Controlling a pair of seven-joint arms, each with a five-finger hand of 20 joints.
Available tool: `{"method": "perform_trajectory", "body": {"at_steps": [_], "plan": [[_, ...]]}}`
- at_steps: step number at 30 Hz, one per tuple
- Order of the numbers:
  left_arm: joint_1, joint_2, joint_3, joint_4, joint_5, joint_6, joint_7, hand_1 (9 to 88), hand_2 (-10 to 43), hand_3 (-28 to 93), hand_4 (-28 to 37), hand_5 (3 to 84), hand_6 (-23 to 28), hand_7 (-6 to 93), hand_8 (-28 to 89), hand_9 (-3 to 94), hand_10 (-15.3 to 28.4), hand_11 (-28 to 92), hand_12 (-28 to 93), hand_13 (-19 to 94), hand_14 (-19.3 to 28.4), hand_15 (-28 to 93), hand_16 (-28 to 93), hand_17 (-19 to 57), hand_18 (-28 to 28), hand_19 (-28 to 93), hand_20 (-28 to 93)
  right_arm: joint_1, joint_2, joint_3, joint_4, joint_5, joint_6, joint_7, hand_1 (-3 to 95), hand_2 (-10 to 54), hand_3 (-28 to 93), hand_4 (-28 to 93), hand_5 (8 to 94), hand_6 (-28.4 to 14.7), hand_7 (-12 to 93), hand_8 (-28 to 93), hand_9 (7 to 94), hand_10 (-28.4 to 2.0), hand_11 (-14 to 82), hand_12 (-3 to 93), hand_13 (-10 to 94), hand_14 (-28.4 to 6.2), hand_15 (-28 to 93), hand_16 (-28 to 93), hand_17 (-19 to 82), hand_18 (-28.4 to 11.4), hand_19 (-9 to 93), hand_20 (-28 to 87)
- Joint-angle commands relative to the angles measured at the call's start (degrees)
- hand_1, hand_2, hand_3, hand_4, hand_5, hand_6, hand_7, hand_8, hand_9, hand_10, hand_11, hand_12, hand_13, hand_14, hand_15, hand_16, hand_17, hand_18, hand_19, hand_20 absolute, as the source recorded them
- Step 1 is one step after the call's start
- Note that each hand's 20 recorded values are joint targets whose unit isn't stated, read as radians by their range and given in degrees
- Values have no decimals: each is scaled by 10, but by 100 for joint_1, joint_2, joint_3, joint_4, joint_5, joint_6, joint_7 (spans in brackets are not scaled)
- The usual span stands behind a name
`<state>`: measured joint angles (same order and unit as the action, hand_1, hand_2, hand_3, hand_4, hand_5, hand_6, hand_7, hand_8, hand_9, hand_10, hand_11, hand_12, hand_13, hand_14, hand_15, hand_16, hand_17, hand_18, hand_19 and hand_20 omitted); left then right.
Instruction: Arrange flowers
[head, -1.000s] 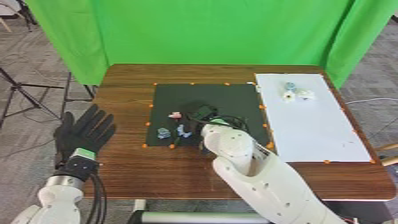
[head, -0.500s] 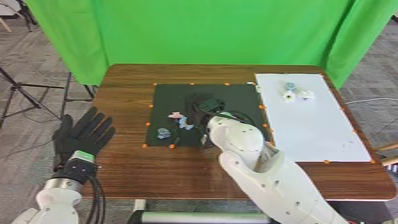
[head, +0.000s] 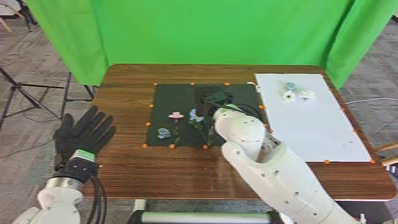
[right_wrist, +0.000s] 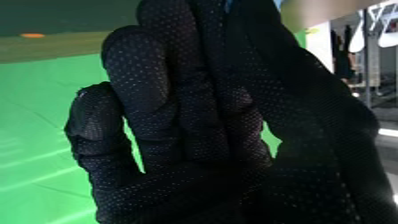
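Clock: laid over the head view, with twelve toward the green curtain (head: 204, 35) and six toward the robot.
Table: the brown wooden top (head: 133, 172) carried a dark mat (head: 173, 92) and, at the mat's three o'clock, a white board (head: 320, 135); small orange marks dotted their edges.
Right hand: black-gloved (head: 213, 95), it hovered over the mat, toward twelve from its middle, with its white arm coming in from five o'clock.
Right hand's state: in the right wrist view the fingers (right_wrist: 191, 100) bent toward the thumb, tips brought together, pinching the light-blue flower, with bits of blue showing at the tips.
Light-blue flower: its head (head: 196, 116) was close to the mat's middle, just toward nine, at the right hand's seven o'clock.
Pink flower: it lay on the mat (head: 176, 115) at nine o'clock from the middle, near the light-blue one, its stem running toward six.
Grey-blue flower: it lay on the mat (head: 163, 133) at about eight o'clock from the middle.
Board flowers: two white blooms (head: 306, 94) and a pale-blue one (head: 290, 85) lay grouped toward the board's twelve.
Left hand: black-gloved (head: 82, 135), it hung at the table's nine o'clock edge, fingers straight and spread, holding nothing.
Tripod: it stood on the grey floor (head: 28, 97) at the left hand's half past ten.
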<state>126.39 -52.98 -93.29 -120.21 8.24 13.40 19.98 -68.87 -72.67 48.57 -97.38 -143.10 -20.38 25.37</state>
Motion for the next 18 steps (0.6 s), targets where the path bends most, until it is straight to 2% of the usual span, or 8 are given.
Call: {"method": "perform_trajectory", "body": {"at_steps": [1, 4, 5, 9, 15, 18], "plan": [[27, -19, -4, -10, -10, -1, 23, 248, 151, 708, -283, 367, 63, 156, -105, 330, 128, 199, 87, 237, 140, 351, -90, -52, 130, 340, 83, -59, -12, -1, 4, 0, -173, 60, 566, -95, 714, -283, 768, -26, 311, 115, 867, -95, 115, 442, 696, -87, 540, 402, 348, -237, 871, 411], [33, -15, -6, -5, 10, 6, 32, 248, 151, 708, -283, 368, 64, 157, -104, 329, 128, 199, 87, 237, 140, 351, -89, -52, 130, 340, 83, -46, 8, -23, -9, 35, -140, 69, 550, -95, 694, -283, 744, -24, 313, 90, 848, -93, 118, 432, 686, -92, 545, 388, 344, -237, 872, 405], [49, -34, -25, -10, 69, 19, -29, 251, 150, 709, -283, 368, 63, 158, -104, 330, 128, 200, 88, 237, 139, 351, -89, -52, 130, 340, 83, -79, -5, 5, -11, 6, -175, 45, 546, -95, 690, -283, 739, -24, 313, 84, 844, -92, 118, 429, 681, -95, 545, 383, 343, -236, 870, 403], [31, -35, -25, -11, 54, 17, -20, 273, 144, 711, -283, 368, 62, 163, -104, 329, 127, 202, 89, 238, 138, 355, -89, -52, 130, 342, 82, -79, 10, 20, -46, 44, -212, 73, 535, -95, 689, -283, 722, -27, 298, 63, 825, -95, 112, 404, 673, -94, 536, 366, 335, -234, 852, 391], [35, -35, -17, -9, 32, 14, -6, 285, 120, 712, -283, 367, 63, 167, -106, 328, 125, 205, 90, 237, 136, 354, -91, -51, 130, 343, 81, -124, -5, 71, -72, -32, -274, 64, 491, -95, 727, -283, 697, -29, 252, 33, 787, -107, 168, 343, 668, -100, 540, 336, 331, -235, 852, 380], [56, -23, -17, -27, 19, 13, 20, 287, 115, 713, -283, 365, 64, 167, -107, 326, 125, 205, 90, 234, 136, 352, -91, -51, 129, 343, 80, -180, 9, 231, -223, 54, -350, 129, 471, -95, 748, -283, 681, -25, 228, -38, 760, -116, 201, 303, 666, -103, 550, 312, 330, -236, 853, 378]]}}
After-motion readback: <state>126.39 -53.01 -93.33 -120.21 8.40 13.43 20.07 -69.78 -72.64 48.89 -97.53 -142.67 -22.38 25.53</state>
